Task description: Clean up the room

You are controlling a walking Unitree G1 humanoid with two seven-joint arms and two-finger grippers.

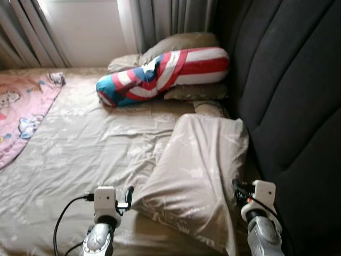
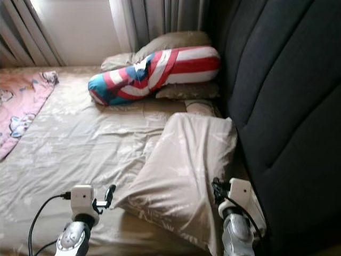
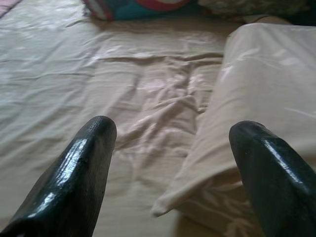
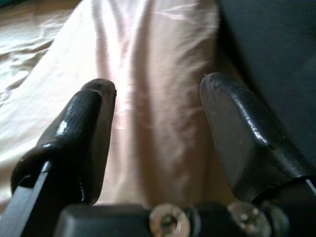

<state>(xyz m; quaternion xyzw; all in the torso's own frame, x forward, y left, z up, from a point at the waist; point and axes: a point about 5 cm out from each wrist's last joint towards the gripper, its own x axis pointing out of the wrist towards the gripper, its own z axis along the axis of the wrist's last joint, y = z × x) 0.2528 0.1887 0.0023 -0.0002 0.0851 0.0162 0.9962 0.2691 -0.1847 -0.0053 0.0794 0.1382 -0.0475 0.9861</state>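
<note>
Satiny cloth pillow [image 1: 194,170]; glossy black fingers [image 3: 79,173].

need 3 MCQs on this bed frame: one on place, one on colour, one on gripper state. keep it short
1. Where does the large beige pillow lie?
A. on the pink blanket
B. against the dark padded headboard, between the two grippers
C. on the floor

2. What colours does the striped bolster pillow show?
A. red, white and blue
B. green and yellow
C. plain black

3. How do the left gripper fingers stand?
A. shut on the sheet
B. open, with nothing between them
C. shut on the pillow

Answers: 1 B, its long side runs along the headboard, with the left gripper on one side and the right gripper on the other. 2 A, red and white stripes meet a blue end. 3 B, the left wrist view shows a wide gap over the beige sheet.
</note>
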